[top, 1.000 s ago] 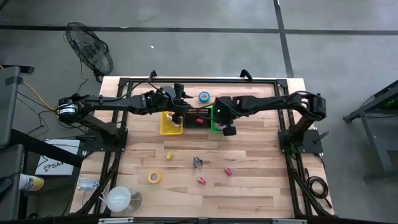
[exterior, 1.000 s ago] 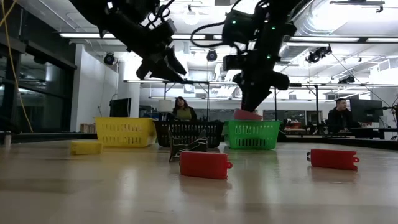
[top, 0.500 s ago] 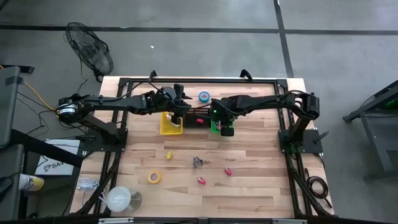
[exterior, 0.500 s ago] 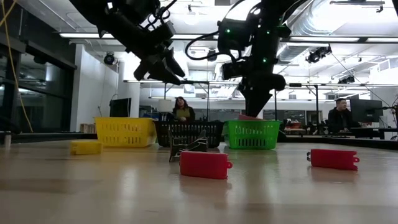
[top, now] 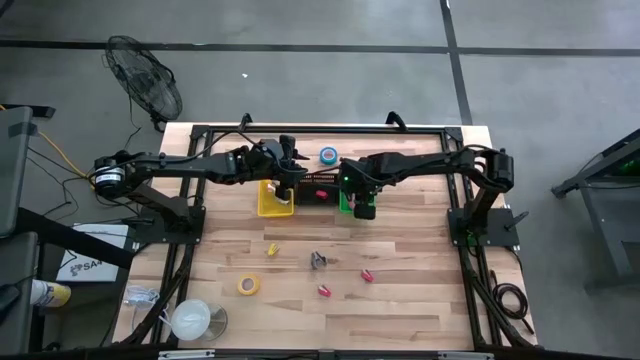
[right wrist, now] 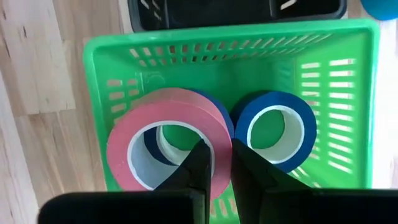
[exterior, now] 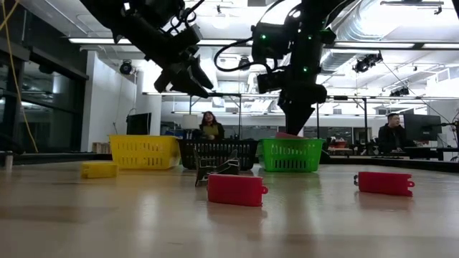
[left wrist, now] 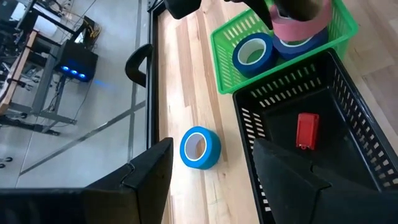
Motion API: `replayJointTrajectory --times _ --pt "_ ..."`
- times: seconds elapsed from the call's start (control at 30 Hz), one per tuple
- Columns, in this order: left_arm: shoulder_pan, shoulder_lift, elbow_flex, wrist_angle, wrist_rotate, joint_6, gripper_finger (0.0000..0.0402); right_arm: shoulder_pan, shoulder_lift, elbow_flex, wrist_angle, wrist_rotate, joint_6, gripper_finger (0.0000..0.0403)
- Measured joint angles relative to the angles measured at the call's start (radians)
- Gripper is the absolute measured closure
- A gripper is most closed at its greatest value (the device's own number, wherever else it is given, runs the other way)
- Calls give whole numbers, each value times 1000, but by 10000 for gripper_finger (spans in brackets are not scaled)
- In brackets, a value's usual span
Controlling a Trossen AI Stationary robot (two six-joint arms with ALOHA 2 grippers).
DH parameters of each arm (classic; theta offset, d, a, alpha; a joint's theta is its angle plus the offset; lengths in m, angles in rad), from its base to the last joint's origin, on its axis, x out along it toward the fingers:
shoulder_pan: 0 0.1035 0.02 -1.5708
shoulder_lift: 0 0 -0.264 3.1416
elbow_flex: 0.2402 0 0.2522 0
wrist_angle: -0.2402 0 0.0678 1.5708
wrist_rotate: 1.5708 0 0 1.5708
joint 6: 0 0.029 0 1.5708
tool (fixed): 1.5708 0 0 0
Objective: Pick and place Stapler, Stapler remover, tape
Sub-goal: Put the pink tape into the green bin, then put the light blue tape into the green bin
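Right wrist view shows the right gripper (right wrist: 214, 163) clenched on the rim of a pink tape roll (right wrist: 166, 144), held over the green bin (right wrist: 118, 57), which contains blue tape rolls (right wrist: 273, 130). Nearby, the left gripper (top: 287, 187) hangs with fingers spread, empty, up behind the black bin.

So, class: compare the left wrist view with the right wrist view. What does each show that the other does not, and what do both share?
Only the left wrist view shows the red stapler in the black bin and the whole of a blue tape roll lying on the table. Only the right wrist view shows the right tool shut on the wall of the pink tape roll. Both show the green bin, the pink roll and blue rolls inside it.
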Motion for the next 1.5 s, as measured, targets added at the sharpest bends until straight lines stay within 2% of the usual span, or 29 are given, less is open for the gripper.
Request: replayJointTrajectory --times 0.37,0.57,0.73,1.07,1.27,1.5 --pt "0 0 0 0 1 0 183 -7 -1 -51 41 -2 25 365" --pt "0 0 0 0 1 0 183 -7 -1 -51 97 -19 15 331" --pt "0 0 0 -3 1 0 183 -7 -1 -51 75 -41 12 299" --pt "0 0 0 -9 1 -1 183 -19 -47 -42 73 -20 1 251" --pt "0 0 0 -9 1 -1 183 -40 -58 9 99 16 -19 245" --pt "0 0 0 -31 -2 -1 183 -111 -58 49 153 23 -147 244"
